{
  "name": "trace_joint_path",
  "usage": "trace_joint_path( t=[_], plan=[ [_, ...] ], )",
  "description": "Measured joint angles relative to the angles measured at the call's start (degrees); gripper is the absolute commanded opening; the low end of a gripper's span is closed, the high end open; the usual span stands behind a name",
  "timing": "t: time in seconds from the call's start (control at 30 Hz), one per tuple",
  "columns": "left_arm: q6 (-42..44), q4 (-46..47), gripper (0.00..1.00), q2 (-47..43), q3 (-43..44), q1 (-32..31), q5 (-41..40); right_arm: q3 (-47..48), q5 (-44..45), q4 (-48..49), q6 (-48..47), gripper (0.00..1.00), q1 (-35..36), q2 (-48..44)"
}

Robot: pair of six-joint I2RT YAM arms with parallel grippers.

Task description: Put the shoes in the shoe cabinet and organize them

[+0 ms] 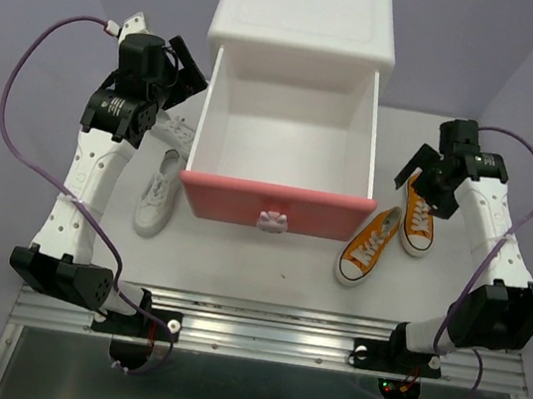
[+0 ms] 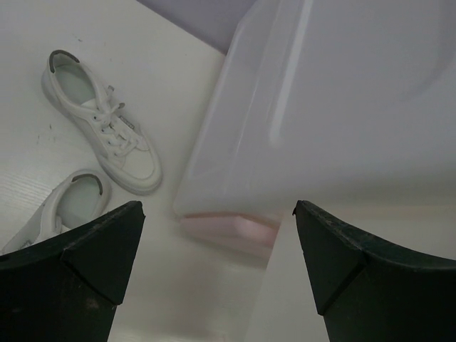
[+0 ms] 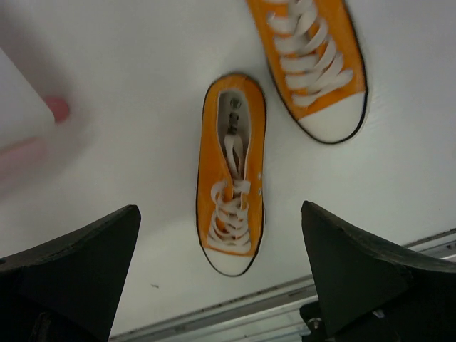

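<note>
Four shoes on the desk [image 1: 256, 268], none in the shoe cabinet [image 1: 305, 10] yet; its upper drawer [image 1: 276, 206] stands pulled out between your arms. Both tools are spread wide and hold nothing. The right tool [image 3: 221, 210] hangs over one orange shoe [image 3: 231, 178], with the other orange shoe [image 3: 313, 64] just beside it, both right of the drawer. The left tool [image 2: 217, 214] sits by the drawer's left wall, looking down at a white shoe [image 2: 107, 132] and a second white shoe [image 2: 64, 206] on the desk left of the cabinet. Risks as I judge them: the orange shoes lie close, so a wide descent on one likely clips the other and skews it. Canvas uppers are soft; pinch the collar and the shoe can sag or twist out during the lift. The drawer walls are tall, so a low carry may catch a sole on the rim and drop it outside, or shove the light plastic cabinet back. Your left arm is tight against the drawer; a careless swing bumps it. In the top view that arm covers part of one white shoe, so check the wrist view before reaching. If both arms go for the drawer together, they meet over it.
</note>
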Motion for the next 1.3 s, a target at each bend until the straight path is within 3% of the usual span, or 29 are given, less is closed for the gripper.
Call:
trace_joint_path(
  t=[0.23, 0.4, 0.93, 1.1, 1.3],
  plan=[
    [0.00, -0.22, 0.99, -0.85, -3.67, 0.02, 0.57, -10.23, -2.36, -0.09, 3.04, 1.00, 10.75, -0.87],
    [-0.11, -0.50, 0.99, -2.69, -5.86, 0.02, 0.68, -15.30, -2.71, 0.72, 5.55, 1.00, 10.75, -1.01],
    [-1.07, -1.44, 0.99, -4.17, -7.19, 0.02, 1.11, -19.04, -2.73, 9.31, 5.25, 0.98, 10.78, 7.50],
    [-1.33, -1.66, 0.99, -4.15, -7.23, 0.02, 1.11, -19.06, -2.67, 10.67, 5.33, 0.62, 10.78, 8.50],
    [-1.38, -1.84, 0.99, -4.04, -7.23, 0.02, 1.11, -19.47, -1.16, 10.91, 5.97, 0.52, 10.75, 9.11]
  ],
)
